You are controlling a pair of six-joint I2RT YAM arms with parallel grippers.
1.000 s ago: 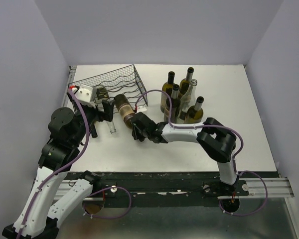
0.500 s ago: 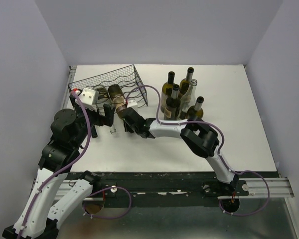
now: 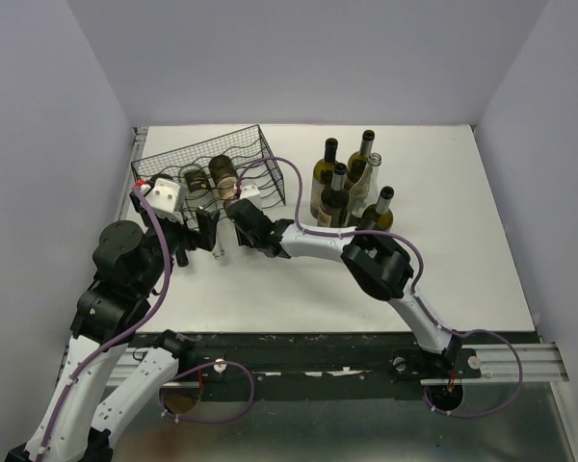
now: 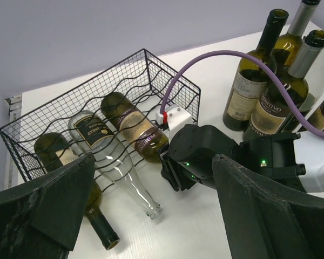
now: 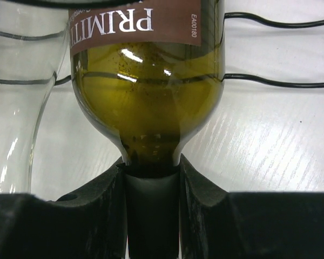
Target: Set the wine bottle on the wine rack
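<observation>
Right claw (image 5: 151, 175) pinches the bottle (image 4: 135, 129) neck, body lying in the rack (image 4: 124, 75); next I should release and retreat.

A fixed overhead camera is looking down from behind the near edge across the whole white counter (image 3: 462, 192). The left wrist camera is facing the wine rack (image 4: 70, 90) and right tool (image 4: 170, 162) at mid range. The right wrist camera is sitting close against the wine bottle (image 5: 146, 86), which all three views are sharing.
</observation>
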